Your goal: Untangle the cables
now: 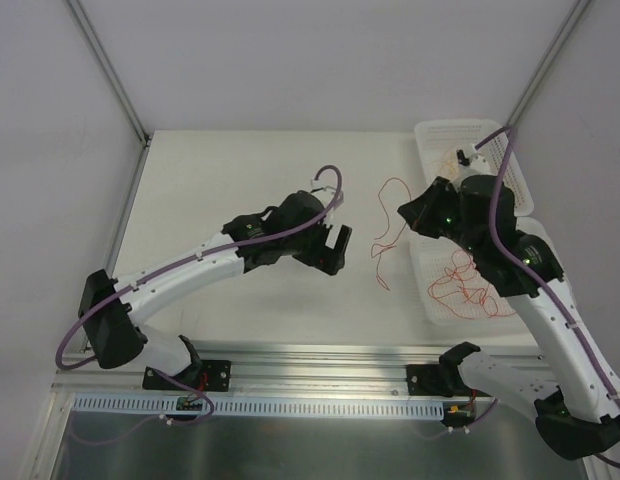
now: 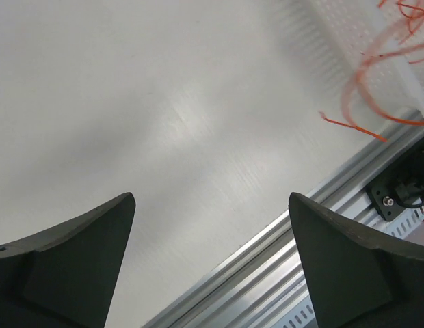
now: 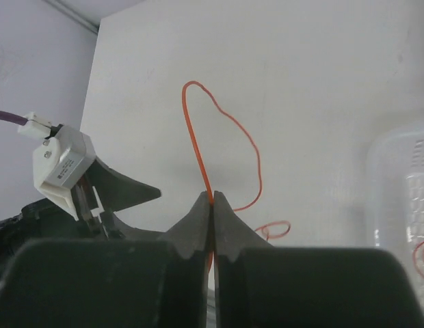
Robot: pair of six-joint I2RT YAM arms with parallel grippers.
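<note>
Right wrist view: shows right gripper (image 3: 212,198) clamped on one red cable (image 3: 192,83), looping toward 12 o'clock. Left gripper (image 2: 210,198) spread wide, empty. Other cables (image 1: 468,287) heaped in tray (image 1: 422,280) at 4 o'clock overhead; could drag along if snagged.

I see 1 cable (image 1: 378,243) between my left claw (image 1: 337,250) and right claw (image 1: 408,215); other cables (image 1: 470,285) lie in the tray (image 1: 430,312) to its right.
</note>
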